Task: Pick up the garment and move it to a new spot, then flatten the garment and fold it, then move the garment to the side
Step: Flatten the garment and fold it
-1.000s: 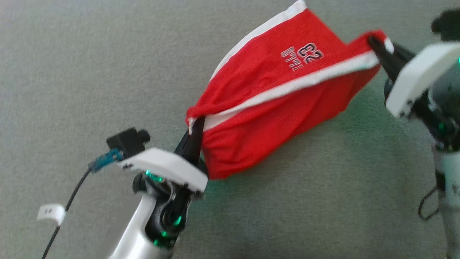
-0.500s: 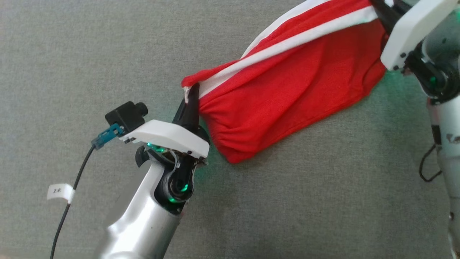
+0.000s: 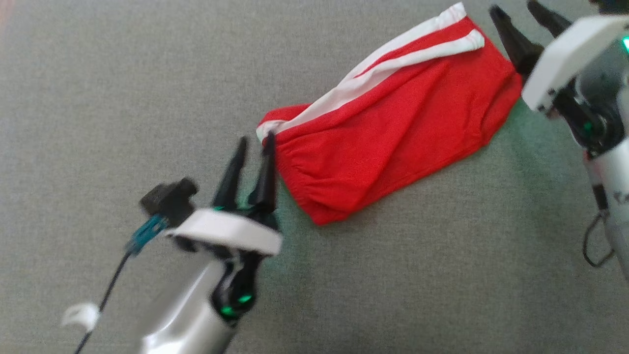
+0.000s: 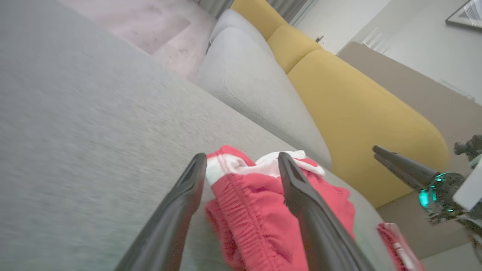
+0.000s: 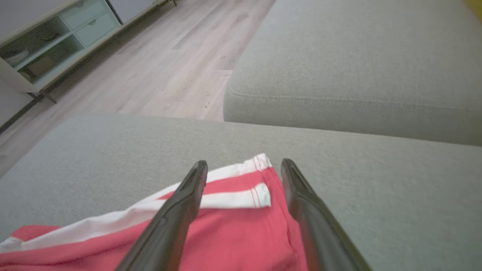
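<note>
1. Head view: a red fabric garment with white side stripes (image 3: pixel 388 132) lies on the grey woven cushion surface (image 3: pixel 147 98). It is stretched on a diagonal from lower left to upper right, and it has some wrinkles.
2. The left gripper (image 3: pixel 255 138) is at the lower left end of the garment. Its 2 dark fingers are spread apart and hold nothing. 1 finger is just beside the gathered elastic edge; I cannot tell if it touches the cloth.
3. The right gripper (image 3: pixel 513 7) is at the upper right end. It is also spread wide and empty, just beside the corner where the white stripes finish.
4. Left wrist view: the elastic edge and a white-trimmed corner of the garment lie on the cushion, seen between the 2 fingers. Behind them are a pale grey seat cushion (image 4: pixel 256 82) and a yellow back cushion (image 4: pixel 357 105).
5. Right wrist view: the striped corner lies flat between the 2 parted fingers. Beyond the cushion are a wooden floor (image 5: pixel 180 64) and a pale cabinet with drawers (image 5: pixel 49 41).
</note>
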Available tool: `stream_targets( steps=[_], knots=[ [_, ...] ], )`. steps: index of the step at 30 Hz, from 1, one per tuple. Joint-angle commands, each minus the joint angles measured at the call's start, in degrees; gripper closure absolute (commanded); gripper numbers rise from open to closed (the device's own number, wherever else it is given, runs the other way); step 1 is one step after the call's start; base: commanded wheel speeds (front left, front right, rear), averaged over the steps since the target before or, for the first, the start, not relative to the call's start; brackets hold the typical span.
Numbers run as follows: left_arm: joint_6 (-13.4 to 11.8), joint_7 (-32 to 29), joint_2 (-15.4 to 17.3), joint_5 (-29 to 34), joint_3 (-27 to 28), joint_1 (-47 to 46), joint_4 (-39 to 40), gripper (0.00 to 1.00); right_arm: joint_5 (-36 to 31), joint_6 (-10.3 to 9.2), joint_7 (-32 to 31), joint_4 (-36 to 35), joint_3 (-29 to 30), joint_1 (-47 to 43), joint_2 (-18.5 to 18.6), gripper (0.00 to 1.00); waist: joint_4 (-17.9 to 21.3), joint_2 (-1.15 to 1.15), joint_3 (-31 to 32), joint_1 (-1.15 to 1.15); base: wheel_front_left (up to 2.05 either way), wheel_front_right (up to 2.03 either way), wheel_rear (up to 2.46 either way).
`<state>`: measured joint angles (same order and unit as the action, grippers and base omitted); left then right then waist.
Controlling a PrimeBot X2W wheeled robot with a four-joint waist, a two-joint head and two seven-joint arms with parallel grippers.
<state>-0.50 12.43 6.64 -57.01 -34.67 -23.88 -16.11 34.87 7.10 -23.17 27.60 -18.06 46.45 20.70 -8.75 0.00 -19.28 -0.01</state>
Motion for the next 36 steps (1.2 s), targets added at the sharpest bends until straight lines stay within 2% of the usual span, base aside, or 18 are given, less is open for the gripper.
stream_targets(
  steps=[1, 4, 8, 16, 22, 27, 31, 32, 33, 36],
  knots=[
    [0.2, 1.8, 3.0, 3.4, 3.0, 0.8, 1.4, 0.0, 0.8, 0.39, 0.4, -1.1, -0.5, -1.4, 1.2, 0.0, 0.0, 0.0, 1.8, 0.01, 0.0, 0.0, 0.0],
    [-0.2, 2.5, 5.0, 11.4, 6.4, 1.6, 1.2, 0.0, 1.2, 0.39, 0.6, -0.1, -0.3, -2.7, 2.4, 0.0, -0.2, 0.0, 2.2, 0.01, 0.0, 0.0, 0.0],
    [0.4, 2.5, 3.9, 21.5, 12.7, 2.4, 1.9, 0.0, 1.0, 0.39, 0.9, 1.5, 0.2, -3.3, 2.9, 0.0, -1.0, 0.0, 1.3, 0.01, 0.0, 0.0, 0.0],
    [3.0, 2.6, 0.8, 31.5, 17.1, 0.2, -0.3, 0.0, -0.4, 0.39, 1.8, 6.2, 1.6, -0.7, 2.3, 0.0, -3.0, 0.0, -2.1, 0.01, 0.0, 0.0, 0.0],
    [4.6, 2.6, -1.5, 35.8, 18.4, -0.5, -1.2, 0.0, -3.6, 0.39, 1.3, 12.2, 1.8, 2.6, 2.0, 0.0, -5.2, 0.0, -4.3, 0.01, 0.0, 0.0, 0.0],
    [5.7, 2.6, -2.9, 36.6, 19.1, 0.1, -1.2, 0.0, -6.4, 0.39, -0.2, 18.1, 2.7, 3.9, 2.0, 0.0, -7.3, 0.0, -5.2, 0.01, 0.0, 0.0, 0.0],
    [6.3, 2.6, -3.4, 36.8, 19.7, 0.6, -1.4, 0.0, -6.8, 0.39, -2.7, 19.9, 0.9, 4.0, 0.8, 0.0, -7.8, 0.0, -5.3, 0.01, 0.0, 0.0, 0.0],
    [6.4, 2.6, -3.5, 36.8, 19.9, 0.7, -1.5, 0.0, -6.8, 0.39, -3.6, 20.0, 0.0, 3.8, 0.6, 0.19, -7.8, 0.0, -5.2, 0.01, 0.0, 0.0, 0.0],
    [6.5, 2.6, -3.5, 36.8, 20.1, 0.7, -1.6, 0.0, -6.8, 0.39, -4.2, 19.7, -0.9, 3.6, 0.6, 0.97, -7.7, 0.0, -5.0, 0.01, 0.0, 0.0, 0.0],
    [6.7, 2.6, -3.6, 37.0, 20.6, 1.2, -1.9, 0.0, -6.5, 0.39, -4.1, 18.5, -2.5, 2.7, 1.3, 1.0, -7.0, 0.0, -4.0, 0.01, 0.0, 0.0, 0.0]
  ],
)
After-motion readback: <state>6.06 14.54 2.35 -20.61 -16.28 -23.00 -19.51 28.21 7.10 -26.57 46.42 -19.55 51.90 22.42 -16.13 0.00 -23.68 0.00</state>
